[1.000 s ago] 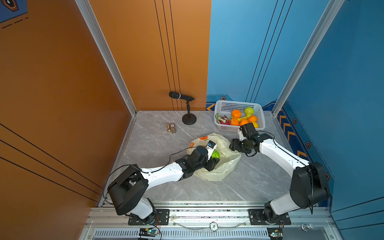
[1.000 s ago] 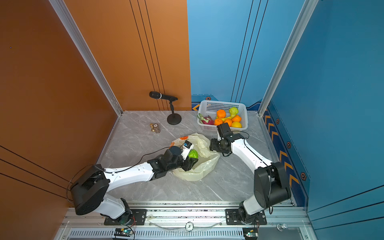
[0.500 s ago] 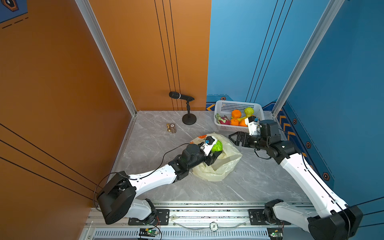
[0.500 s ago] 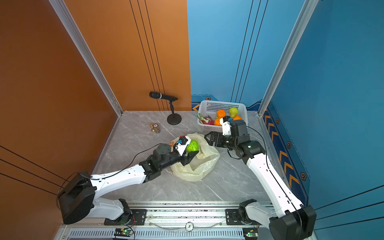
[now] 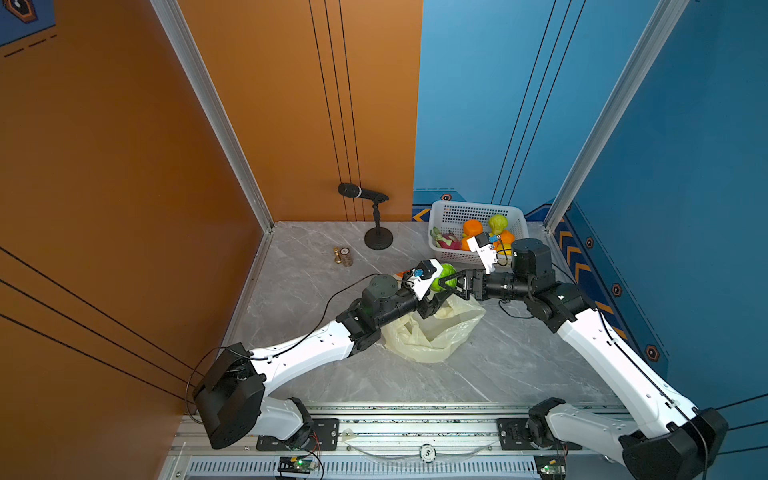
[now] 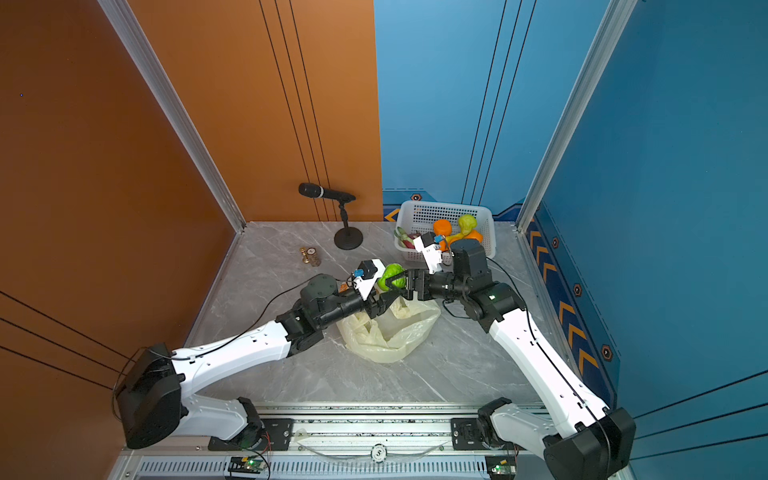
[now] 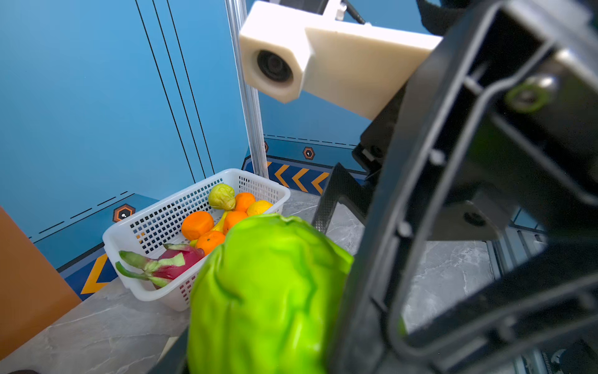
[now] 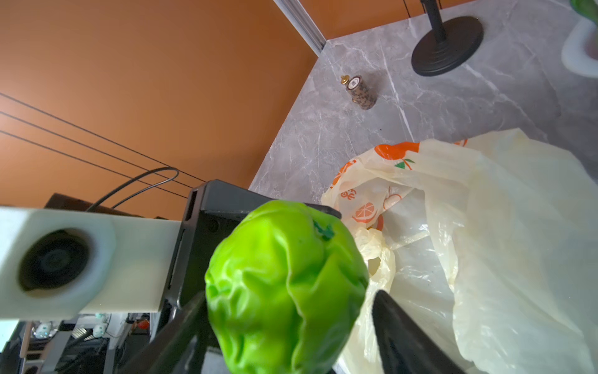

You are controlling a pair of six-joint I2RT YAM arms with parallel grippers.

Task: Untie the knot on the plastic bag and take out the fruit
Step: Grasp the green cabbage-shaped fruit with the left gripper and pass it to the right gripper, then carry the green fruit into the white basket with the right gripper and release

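One green fruit, out of the bag and up in the air over the bag's far edge, just short of the basket. Held by: left gripper, clamped on it. Also present: right gripper, fingers set either side of the same fruit; whether they press it yet cannot be told. Change in the last second: the left gripper has raised the fruit clear of the bag's mouth, and the right gripper has swung over from beside the basket to meet it. Judged a hand-over, for the last leg to the basket. Bag: limp on the table, mouth agape, no knot seen, so untying looks done; no other fruit shows through it. Basket contents: oranges, a dragon fruit, other pieces. Room: the basket sits in the back corner, close to wall and post. Bare marble lies in front of the bag. Mic stand and bottle stand well apart.
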